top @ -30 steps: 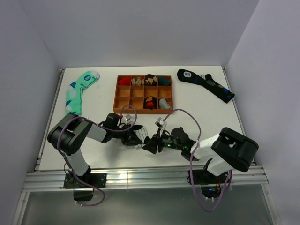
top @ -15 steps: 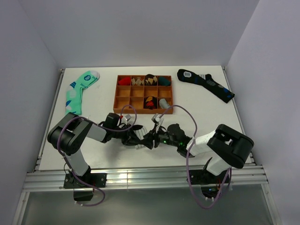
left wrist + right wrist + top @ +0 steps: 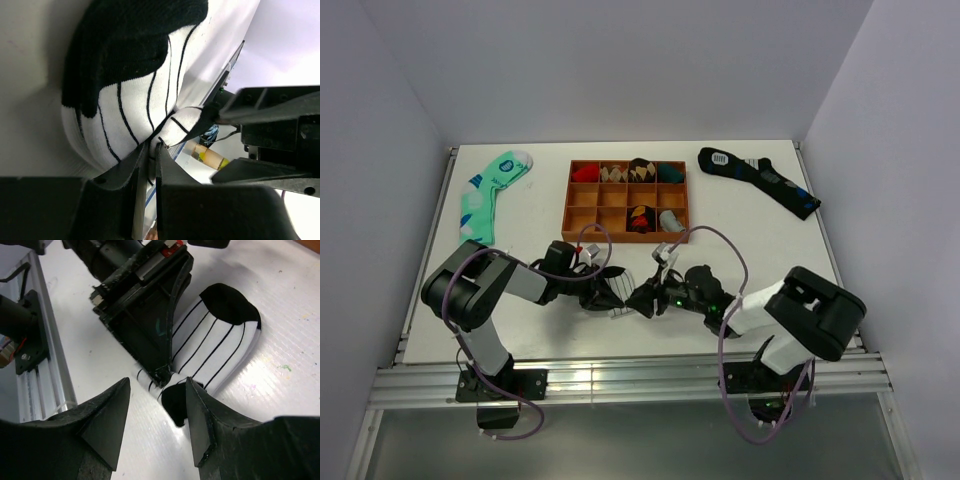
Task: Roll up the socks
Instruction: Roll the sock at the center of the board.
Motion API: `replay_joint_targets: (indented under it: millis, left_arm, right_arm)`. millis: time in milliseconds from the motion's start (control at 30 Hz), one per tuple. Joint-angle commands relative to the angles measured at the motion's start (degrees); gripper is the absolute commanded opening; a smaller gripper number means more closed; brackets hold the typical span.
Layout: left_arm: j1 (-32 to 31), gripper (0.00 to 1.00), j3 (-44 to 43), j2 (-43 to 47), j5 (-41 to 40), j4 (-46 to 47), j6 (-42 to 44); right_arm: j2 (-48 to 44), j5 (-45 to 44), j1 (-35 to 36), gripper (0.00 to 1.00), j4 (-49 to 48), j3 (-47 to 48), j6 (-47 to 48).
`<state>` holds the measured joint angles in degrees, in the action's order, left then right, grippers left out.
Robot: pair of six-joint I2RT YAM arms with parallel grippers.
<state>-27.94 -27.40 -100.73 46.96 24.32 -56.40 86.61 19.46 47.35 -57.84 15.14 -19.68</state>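
Note:
The white sock with thin black stripes (image 3: pixel 608 296) lies folded into a bundle on the table in front of the arms. My left gripper (image 3: pixel 618 293) is shut on its lower edge. The left wrist view shows the jaws (image 3: pixel 154 145) pinched on striped fabric below the bulging sock (image 3: pixel 135 95). My right gripper (image 3: pixel 644 299) is open just right of the sock. In the right wrist view its fingertips (image 3: pixel 158 384) straddle the table beside the sock's black end (image 3: pixel 175 402), with the left gripper (image 3: pixel 150 320) ahead and the sock (image 3: pixel 220 340) to the right.
A wooden compartment tray (image 3: pixel 566 206) holding rolled socks stands behind the grippers. A mint green sock (image 3: pixel 488 192) lies at the back left. A long black sock with blue patches (image 3: pixel 760 178) lies at the back right. The table's metal rail (image 3: pixel 620 378) runs along the near edge.
My right gripper has moved slightly toward the back and stays open. My left gripper has kept still, shut on the sock.

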Motion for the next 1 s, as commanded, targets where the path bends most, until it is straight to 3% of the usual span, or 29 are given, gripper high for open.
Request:
replay_joint_targets:
  millis: [0, 167, 467, 967]
  left_arm:
    - [0.3, 0.0, 4.4, -4.6, -15.2, -16.8, 7.5]
    - [0.3, 0.0, 4.4, -4.9, -15.2, -16.4, 7.5]
    - [0.3, 0.0, 4.3, -4.5, -15.1, -16.8, 7.6]
    - [0.3, 0.0, 3.9, -4.8, -16.0, -17.3, 8.2]
  right_arm:
    - [-5.3, -0.3, -0.2, 0.56, -3.5, -1.9, 0.5]
    - [-7.7, 0.2, -0.2, 0.57, -4.6, -4.8, -0.6]
    - [2.9, 5.7, -0.2, 0.56, -15.6, -5.0, -3.5]
    - [8.6, 3.4, -0.8, 0.55, -11.3, -0.1, 0.1]
